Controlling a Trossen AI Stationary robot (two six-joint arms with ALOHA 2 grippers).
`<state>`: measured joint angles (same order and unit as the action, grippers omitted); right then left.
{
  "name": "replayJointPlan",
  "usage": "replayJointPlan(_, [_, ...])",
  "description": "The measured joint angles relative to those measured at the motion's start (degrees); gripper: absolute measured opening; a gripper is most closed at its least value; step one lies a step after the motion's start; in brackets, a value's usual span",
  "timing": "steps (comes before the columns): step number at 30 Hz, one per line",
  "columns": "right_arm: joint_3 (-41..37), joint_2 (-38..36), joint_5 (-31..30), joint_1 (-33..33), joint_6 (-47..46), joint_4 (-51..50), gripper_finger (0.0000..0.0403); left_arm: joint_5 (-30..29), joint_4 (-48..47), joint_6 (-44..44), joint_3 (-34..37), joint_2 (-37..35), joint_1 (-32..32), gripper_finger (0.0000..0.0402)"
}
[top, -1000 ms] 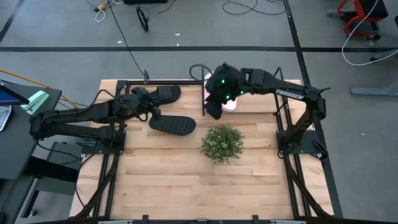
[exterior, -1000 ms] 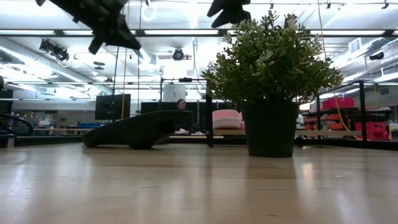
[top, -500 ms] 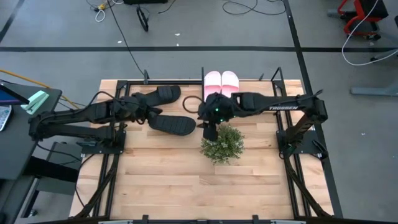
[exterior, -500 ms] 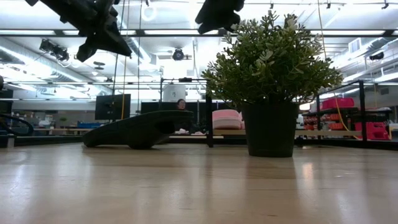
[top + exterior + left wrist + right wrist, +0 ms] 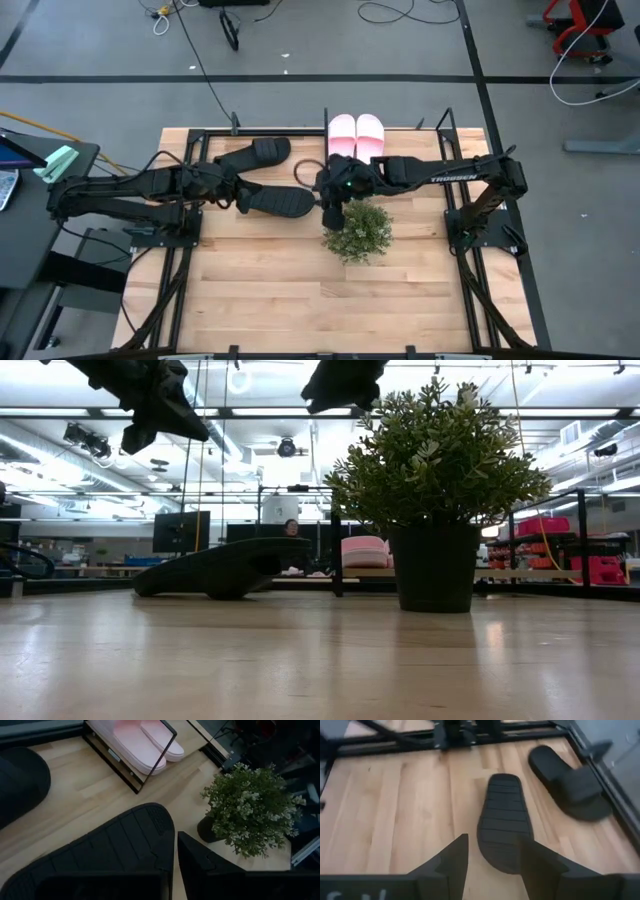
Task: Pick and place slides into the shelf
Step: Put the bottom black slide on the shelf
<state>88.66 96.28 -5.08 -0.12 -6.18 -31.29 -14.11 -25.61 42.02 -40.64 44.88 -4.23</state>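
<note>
A black slide [image 5: 277, 202] lies sole up on the table, resting on its strap [image 5: 225, 568]. A second black slide [image 5: 255, 153] lies strap up at the far left, by the shelf's bars. Two pale pink slides [image 5: 355, 135] sit side by side in the black metal shelf [image 5: 131, 779] at the far edge. My right gripper [image 5: 492, 855] hangs open above the overturned slide's right end, high over the table. My left gripper [image 5: 176, 865] is shut and hangs over that slide's left end, holding nothing.
A small green bushy plant [image 5: 357, 230] in a dark pot [image 5: 435, 565] stands just near-right of the overturned slide, under the right arm. Bare wood fills the near half of the table [image 5: 300, 300]. The arms' black frames line both side edges.
My right gripper has come away from the pink slides in the shelf, toward the table's near edge and left, sinking a little and rolling; it now hangs over the overturned black slide. The pink pair now shows uncovered. My left gripper has drawn slightly toward the table's left.
</note>
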Motion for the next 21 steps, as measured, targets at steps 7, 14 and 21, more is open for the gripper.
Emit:
replayJointPlan(7, [0.1,1.3,-1.1,-2.6,-14.2,0.2,0.0168,-0.8,0.0,-5.7,0.0,0.0,-0.1,0.0038])
replayJointPlan(14, [0.0,4.6,0.4,-6.4,-39.3,0.7,0.0168,-1.6,0.1,-11.6,0.0,0.0,-0.1,0.0032])
replayJointPlan(21, [0.0,5.6,1.5,-7.0,-39.9,2.4,0.0168,-1.7,0.0,-17.5,0.0,0.0,-0.3,0.003])
